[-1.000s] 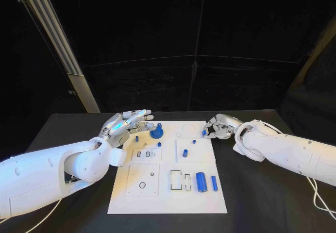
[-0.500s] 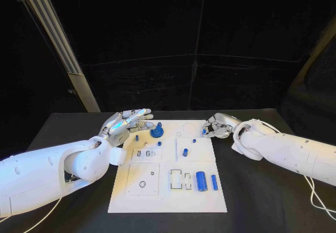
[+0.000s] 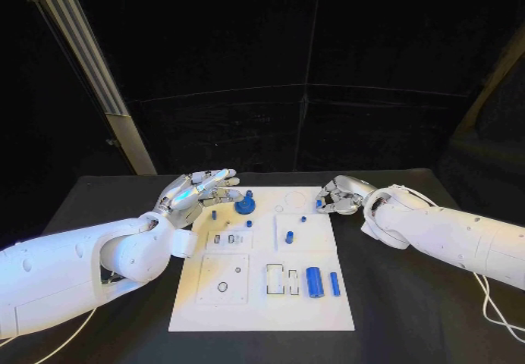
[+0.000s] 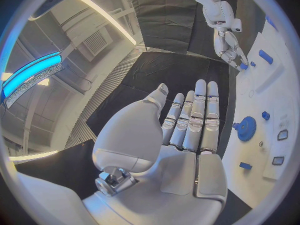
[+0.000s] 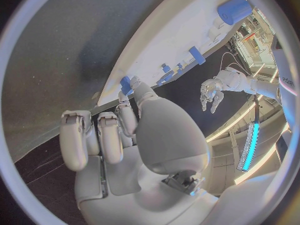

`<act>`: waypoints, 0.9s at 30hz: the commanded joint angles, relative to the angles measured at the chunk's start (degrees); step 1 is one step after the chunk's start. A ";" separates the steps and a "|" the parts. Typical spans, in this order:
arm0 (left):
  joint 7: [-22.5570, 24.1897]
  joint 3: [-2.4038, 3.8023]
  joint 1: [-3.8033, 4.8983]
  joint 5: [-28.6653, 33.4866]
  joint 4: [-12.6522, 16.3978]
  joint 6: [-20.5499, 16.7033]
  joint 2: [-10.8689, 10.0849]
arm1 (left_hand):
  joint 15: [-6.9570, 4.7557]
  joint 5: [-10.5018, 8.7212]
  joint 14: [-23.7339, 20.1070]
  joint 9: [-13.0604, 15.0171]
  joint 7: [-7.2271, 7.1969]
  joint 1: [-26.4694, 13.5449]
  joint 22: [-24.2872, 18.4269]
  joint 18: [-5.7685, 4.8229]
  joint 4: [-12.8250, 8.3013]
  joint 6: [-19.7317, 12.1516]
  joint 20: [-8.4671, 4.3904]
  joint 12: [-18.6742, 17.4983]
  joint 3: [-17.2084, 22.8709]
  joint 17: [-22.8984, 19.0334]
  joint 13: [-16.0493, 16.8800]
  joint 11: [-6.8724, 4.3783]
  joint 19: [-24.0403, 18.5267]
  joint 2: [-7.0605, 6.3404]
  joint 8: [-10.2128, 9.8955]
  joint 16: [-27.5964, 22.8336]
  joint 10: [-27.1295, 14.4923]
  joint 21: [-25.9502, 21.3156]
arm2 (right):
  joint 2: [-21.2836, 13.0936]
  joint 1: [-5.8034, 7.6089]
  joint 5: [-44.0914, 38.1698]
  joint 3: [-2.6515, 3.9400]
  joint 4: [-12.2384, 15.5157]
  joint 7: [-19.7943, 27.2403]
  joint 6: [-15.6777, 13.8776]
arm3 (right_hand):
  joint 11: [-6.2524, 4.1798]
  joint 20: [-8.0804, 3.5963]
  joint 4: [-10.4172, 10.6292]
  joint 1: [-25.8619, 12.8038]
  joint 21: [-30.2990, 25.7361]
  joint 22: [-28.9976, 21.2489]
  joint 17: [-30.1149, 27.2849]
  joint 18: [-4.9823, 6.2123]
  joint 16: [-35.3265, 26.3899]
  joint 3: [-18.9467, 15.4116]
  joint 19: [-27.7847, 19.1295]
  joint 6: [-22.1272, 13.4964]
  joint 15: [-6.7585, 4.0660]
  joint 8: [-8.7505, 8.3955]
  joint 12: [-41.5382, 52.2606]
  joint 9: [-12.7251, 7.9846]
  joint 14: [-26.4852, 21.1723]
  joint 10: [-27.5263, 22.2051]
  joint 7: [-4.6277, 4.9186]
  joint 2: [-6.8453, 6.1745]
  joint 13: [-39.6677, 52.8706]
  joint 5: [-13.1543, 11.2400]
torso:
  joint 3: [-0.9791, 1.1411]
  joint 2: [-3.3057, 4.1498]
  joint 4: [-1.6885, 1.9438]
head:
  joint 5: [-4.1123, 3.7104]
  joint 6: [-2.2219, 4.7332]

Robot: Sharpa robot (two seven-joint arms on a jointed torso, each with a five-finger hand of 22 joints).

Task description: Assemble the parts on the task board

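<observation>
The white board [image 3: 268,262] lies flat in the middle of the black table [image 3: 416,303], and the blue pieces are scattered over it. A small blue piece [image 3: 319,205] sits at the board's far right edge, and the right hand [image 3: 339,196] is curled over it, fingertips drawn in around it. From the right wrist view the thumb and a finger look closed on that blue piece [image 5: 127,83], so I would judge it pinched, though whether it is lifted clear of the board I cannot tell.

To do this step well, I would say the hand should keep the piece upright, find its seat before lowering, and press straight down rather than at a slant.

The left hand [image 3: 197,193] hovers over the board's far left corner, fingers straight and apart, holding nothing; the left wrist view shows its palm [image 4: 181,150] flat and bare.

Just beside that hand stands a blue gear [image 3: 245,205]. Nearer the middle, a short blue peg [image 3: 289,238] stands in a square panel. A fat blue cylinder [image 3: 314,283] and a thin blue rod [image 3: 334,286] lie side by side near the board's right edge, next to two upright slots [image 3: 284,282] that look unfilled.
</observation>
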 commanded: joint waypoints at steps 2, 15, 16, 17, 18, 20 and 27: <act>0.21 0.04 0.06 -0.31 0.06 0.93 -0.03 | 0.19 0.18 0.30 -0.03 1.69 0.22 -0.05 0.73 -0.33 -0.18 0.15 -0.32 -0.06 0.05 0.03 0.03 0.23 0.40 -0.24 -0.17 0.47 -0.22 | 0.22 0.10 -0.18 0.03 -0.17 -0.55 0.95 | -0.13 0.02 0.00 -0.02 0.19 12.81 15.09 -0.35 0.14 0.51 4.81 0.65 0.02 0.30 0.29 0.08 6.05 0.27 -0.12 0.48 0.09 -0.42 | -0.01 0.00 -0.03 | 0.03 -0.04; 0.04 0.04 0.06 -0.31 0.01 0.97 -0.01 | 0.20 0.18 0.30 -0.04 1.71 0.14 -0.07 0.73 -0.36 -0.19 0.16 -0.35 -0.02 0.08 0.03 0.04 0.23 0.40 -0.27 -0.22 0.47 -0.23 | 1.12 0.03 -0.24 0.03 -0.72 -1.63 1.67 | -0.30 -0.12 0.03 -0.56 0.18 12.81 15.09 -0.35 0.14 1.23 4.81 1.23 -0.13 0.50 0.33 0.03 6.05 0.38 -0.33 0.54 0.15 -1.37 | 0.02 0.00 0.02 | 0.01 -0.25; 0.03 0.04 0.06 -0.31 0.01 0.97 -0.01 | 0.20 0.18 0.30 -0.04 1.71 0.14 -0.07 0.73 -0.36 -0.19 0.16 -0.35 -0.02 0.08 0.03 0.04 0.23 0.40 -0.27 -0.22 0.47 -0.23 | 1.20 0.01 -0.29 0.03 -0.79 -1.80 1.71 | -0.32 -0.13 0.03 -0.58 0.18 12.79 15.09 -0.35 0.14 1.31 4.80 1.28 -0.15 0.52 0.32 0.02 6.05 0.37 -0.36 0.58 0.12 -1.42 | 0.02 0.00 0.02 | 0.01 -0.25; 0.03 0.04 0.06 -0.31 0.01 0.97 -0.01 | 0.20 0.18 0.30 -0.04 1.71 0.14 -0.07 0.73 -0.36 -0.19 0.16 -0.35 -0.02 0.08 0.03 0.04 0.23 0.40 -0.27 -0.22 0.47 -0.23 | 1.28 -0.01 -0.37 0.03 -0.86 -1.97 1.74 | -0.33 -0.13 0.03 -0.59 0.18 12.79 15.09 -0.35 0.14 1.32 4.80 1.29 -0.15 0.52 0.31 0.02 6.05 0.36 -0.37 0.59 0.12 -1.43 | 0.02 -0.02 0.03 | 0.04 -0.31; 0.03 0.04 0.06 -0.31 0.01 0.98 -0.01 | 0.20 0.18 0.30 -0.04 1.71 0.14 -0.07 0.73 -0.36 -0.19 0.16 -0.35 -0.02 0.08 0.03 0.04 0.23 0.40 -0.27 -0.22 0.47 -0.23 | 1.34 -0.02 -0.46 0.03 -0.92 -2.14 1.76 | -0.36 -0.15 0.02 -0.61 0.18 12.80 15.09 -0.35 0.14 1.44 4.81 1.37 -0.18 0.55 0.33 0.02 6.05 0.39 -0.41 0.65 0.14 -1.48 | 0.02 -0.03 0.04 | 0.07 -0.32; 0.03 0.04 0.06 -0.31 0.03 0.98 -0.03 | 0.20 0.18 0.30 -0.04 1.71 0.14 -0.07 0.73 -0.36 -0.19 0.16 -0.35 -0.02 0.08 0.03 0.04 0.23 0.40 -0.27 -0.22 0.47 -0.23 | 1.45 -0.05 -0.66 0.03 -1.02 -2.45 1.71 | -0.47 -0.21 -0.02 -0.64 0.18 12.79 15.09 -0.34 0.14 1.72 4.80 1.65 -0.25 0.68 0.34 0.04 6.05 0.42 -0.54 0.76 0.16 -1.53 | 0.04 -0.01 0.02 | 0.10 -0.36; 0.01 0.04 0.06 -0.31 0.06 0.97 -0.08 | 0.20 0.18 0.30 -0.04 1.71 0.14 -0.07 0.73 -0.36 -0.19 0.16 -0.35 -0.02 0.08 0.03 0.04 0.23 0.40 -0.27 -0.22 0.47 -0.23 | 1.52 -0.10 -0.98 0.03 -1.10 -2.76 0.10 | -0.97 -0.56 -0.43 -0.34 0.17 12.77 15.09 -0.34 0.14 3.32 4.79 3.16 -0.67 1.54 0.38 0.22 6.05 0.57 -1.10 1.62 0.31 -1.38 | 0.06 -0.03 -0.08 | 0.15 -0.41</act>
